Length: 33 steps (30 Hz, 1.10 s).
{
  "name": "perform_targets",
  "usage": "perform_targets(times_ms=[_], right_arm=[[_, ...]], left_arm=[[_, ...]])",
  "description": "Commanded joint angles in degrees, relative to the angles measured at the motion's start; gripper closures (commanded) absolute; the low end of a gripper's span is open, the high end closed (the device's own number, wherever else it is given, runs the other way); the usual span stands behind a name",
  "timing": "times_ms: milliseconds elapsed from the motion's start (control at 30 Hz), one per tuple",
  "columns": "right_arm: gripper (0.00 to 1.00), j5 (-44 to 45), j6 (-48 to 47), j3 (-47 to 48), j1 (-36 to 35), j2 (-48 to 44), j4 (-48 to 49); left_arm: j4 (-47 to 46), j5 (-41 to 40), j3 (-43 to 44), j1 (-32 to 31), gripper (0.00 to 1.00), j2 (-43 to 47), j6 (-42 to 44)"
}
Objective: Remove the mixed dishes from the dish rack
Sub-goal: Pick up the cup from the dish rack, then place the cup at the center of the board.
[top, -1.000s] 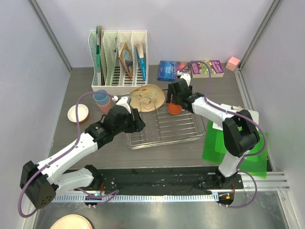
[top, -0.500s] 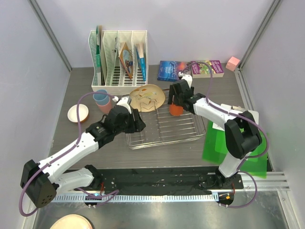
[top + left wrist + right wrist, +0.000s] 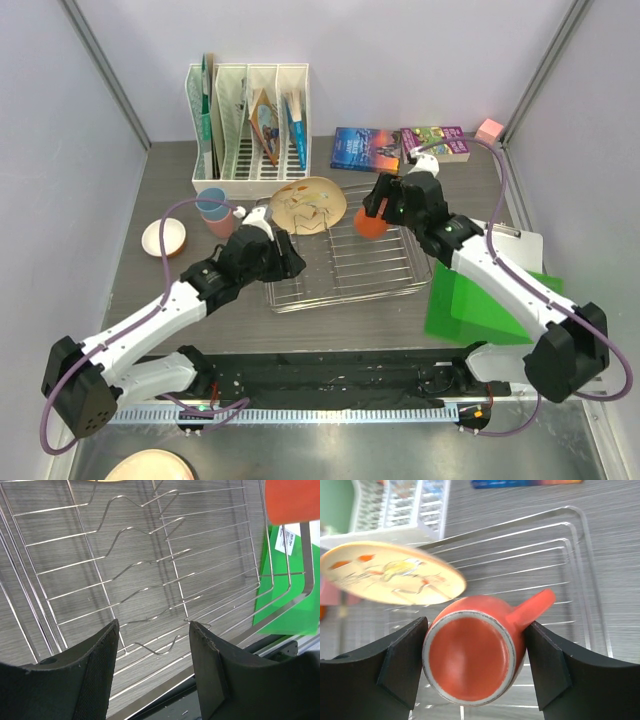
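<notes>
My right gripper [image 3: 476,628] is shut on the orange mug [image 3: 470,657], its base facing the wrist camera and its handle by the right finger. From above, the mug [image 3: 372,226] hangs over the far right part of the dish rack [image 3: 345,265]. The beige plate [image 3: 308,204] leans at the rack's far left corner. My left gripper [image 3: 152,630] hovers open over the rack's bars [image 3: 150,570], nothing between its fingers. A grey-blue cup [image 3: 211,201] sits stacked in a pink cup [image 3: 221,223] on the table left of the rack, near a small bowl [image 3: 164,237].
A white file holder [image 3: 250,120] stands at the back left. Two books [image 3: 365,147] and a pink block [image 3: 489,131] lie at the back right. A green board [image 3: 480,305] lies right of the rack. A peach disc [image 3: 150,466] shows at the bottom edge.
The right arm has swung its elbow out to the right and carried the mug slightly right above the rack. The left arm has barely moved.
</notes>
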<state>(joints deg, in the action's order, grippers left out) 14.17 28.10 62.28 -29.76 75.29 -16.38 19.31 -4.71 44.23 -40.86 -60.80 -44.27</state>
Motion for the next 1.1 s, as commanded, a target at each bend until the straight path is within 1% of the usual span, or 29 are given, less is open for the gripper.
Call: perform_targets(times_ms=[0, 100, 133, 200, 233, 267, 300, 333, 367, 400, 467, 500, 567, 667, 733, 767, 800, 833, 867, 900, 1000, 1067], right_arm=[[0.99, -7.9, 5.0, -5.0, 0.1, -5.5, 11.6], [0.99, -12.3, 8.1, -9.4, 0.2, -7.7, 18.4], [0.99, -13.4, 9.2, -10.7, 0.2, -8.3, 22.1], [0.99, -17.1, 13.0, -15.9, 0.9, -10.1, 27.9], [0.99, -19.9, 14.5, -17.8, 1.4, -10.7, 34.3], [0.99, -21.6, 18.1, -21.4, 2.3, -11.4, 37.8], [0.99, -22.9, 19.7, -23.1, 2.9, -12.3, 43.4], [0.99, -24.7, 21.1, -24.3, 3.5, -12.6, 45.5], [0.99, -25.6, 23.5, -26.1, 4.7, -13.0, 47.2], [0.99, -26.4, 24.5, -26.9, 5.3, -13.5, 50.4], [0.99, -28.8, 28.0, -29.8, 6.6, -14.1, 53.7], [0.99, -29.5, 29.4, -30.8, 7.8, -14.4, 57.1], [0.99, -31.1, 31.3, -33.4, 8.8, -15.1, 59.9], [0.99, -33.3, 36.5, -37.2, 11.4, -15.3, 66.7], [0.99, -34.6, 41.5, -39.1, 13.1, -14.6, 73.5], [0.99, -35.6, 43.3, -40.8, 13.5, -13.2, 76.2], [0.99, -36.2, 44.7, -41.5, 13.8, -12.2, 81.6], [0.99, -36.8, 47.7, -42.0, 14.0, -11.2, 84.1], [0.99, -37.2, 48.8, -42.7, 14.2, -9.1, 86.3], [0.99, -38.2, 49.9, -42.9, 14.2, -8.3, 90.6], [0.99, -40.5, 52.2, -42.5, 14.3, -5.3, 94.9], [0.99, -41.1, 52.8, -42.3, 14.2, -4.5, 95.6]], left_arm=[[-6.7, -0.3, -1.3, -0.2, 0.42, 3.0, -3.0], [-9.8, 0.3, -1.9, -0.3, 0.42, 4.4, -4.2], [-11.0, 0.4, -2.2, -0.2, 0.42, 4.7, -4.4], [-14.7, 1.0, -3.3, -0.3, 0.42, 6.0, -5.2], [-16.2, 1.3, -3.8, -0.2, 0.42, 6.5, -5.4], [-17.8, 2.1, -4.8, -0.2, 0.41, 7.7, -5.6], [-20.9, 2.3, -5.3, -0.2, 0.39, 8.2, -5.7], [-21.6, 2.3, -5.3, -0.2, 0.34, 8.8, -5.7], [-21.9, 1.9, -5.1, -0.1, 0.21, 9.3, -5.7], [-21.7, 1.0, -4.8, 0.0, 0.16, 9.4, -5.7], [-22.0, 1.2, -4.2, 0.3, 0.06, 9.1, -5.6], [-22.6, 2.2, -3.9, 0.3, 0.05, 8.8, -5.6], [-25.3, 3.4, -4.0, 0.6, 0.04, 8.2, -6.3], [-30.4, 5.9, -4.9, 0.6, 0.04, 6.7, -8.1], [-33.5, 7.8, -6.4, 0.6, 0.04, 5.4, -9.4], [-37.2, 8.4, -6.9, 0.6, 0.05, 5.0, -10.8], [-38.7, 9.1, -7.2, 0.5, 0.06, 4.2, -11.5], [-40.3, 9.9, -7.6, 0.6, 0.08, 2.9, -12.1], [-41.8, 10.4, -7.4, 0.5, 0.09, 1.9, -13.2], [-42.0, 10.9, -6.8, 0.5, 0.11, 1.0, -13.5], [-43.5, 14.1, -4.8, 0.6, 0.14, -2.0, -13.9], [-45.6, 15.9, -4.2, 0.5, 0.16, -3.4, -14.4]])
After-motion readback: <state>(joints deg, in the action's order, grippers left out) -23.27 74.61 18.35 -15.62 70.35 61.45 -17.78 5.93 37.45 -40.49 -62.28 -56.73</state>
